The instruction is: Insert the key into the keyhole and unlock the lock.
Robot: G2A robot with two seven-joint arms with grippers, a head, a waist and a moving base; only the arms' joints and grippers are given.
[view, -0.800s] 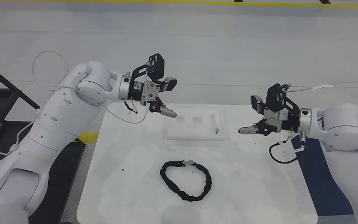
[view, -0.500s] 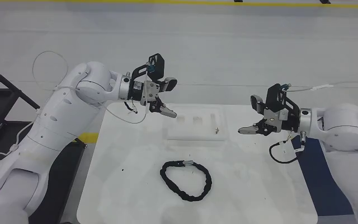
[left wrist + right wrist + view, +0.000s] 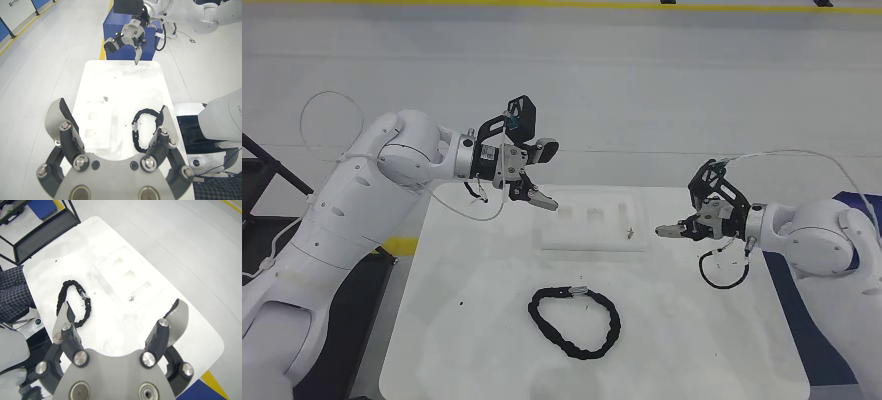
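lock (image 3: 535, 310): black fabric-sleeved loop, closed into a ring, lying flat mid-worktop (image 3: 472, 330), toward the near edge. we note a short silver cylinder (image 3: 579, 291) joining its two ends, on the side facing the tray.

key (image 3: 629, 233): tiny, metallic. it lies on the white foam tray (image 3: 562, 235), at the tray corner nearest the worktop's right edge, just beside the end of a long recess (image 3: 140, 288). the tray sits at the middle of the far edge.

left end effector (image 3: 540, 200): fingers spread wide, nothing held, over the tray's far left corner.

right end effector (image 3: 667, 230): likewise gaping, nothing held. we place it between tray and right edge, tips toward the key, apart from it.
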